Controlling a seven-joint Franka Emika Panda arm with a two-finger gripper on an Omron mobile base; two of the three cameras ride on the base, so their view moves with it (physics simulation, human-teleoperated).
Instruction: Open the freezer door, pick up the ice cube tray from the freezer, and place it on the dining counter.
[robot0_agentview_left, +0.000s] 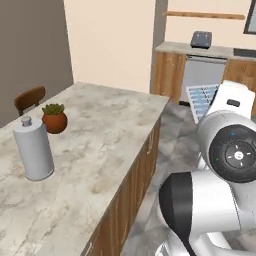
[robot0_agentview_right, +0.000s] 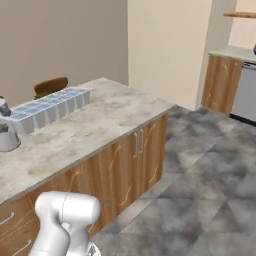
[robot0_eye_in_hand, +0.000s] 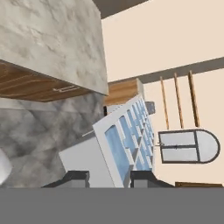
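Beside the counter's long edge: ice cube tray (robot0_eye_in_hand: 127, 140) is off the dining counter (robot0_agentview_left: 100, 150), over the floor, carried in the gripper (robot0_eye_in_hand: 109, 177).
Grip: fingers (robot0_eye_in_hand: 76, 177) pinch the tray at one end, the rest cantilevers out.
Risk, slip: end-hold on a tilted tray could let it swing or drop.
Risk, clash: tray may clip the counter edge, or the grey canister (robot0_agentview_left: 33, 147) and potted plant (robot0_agentview_left: 54, 117) by the far-left edge.
Hidden: contact point is cut off at the bottom of the hand view; the arm covers part of the tray in the left base view.
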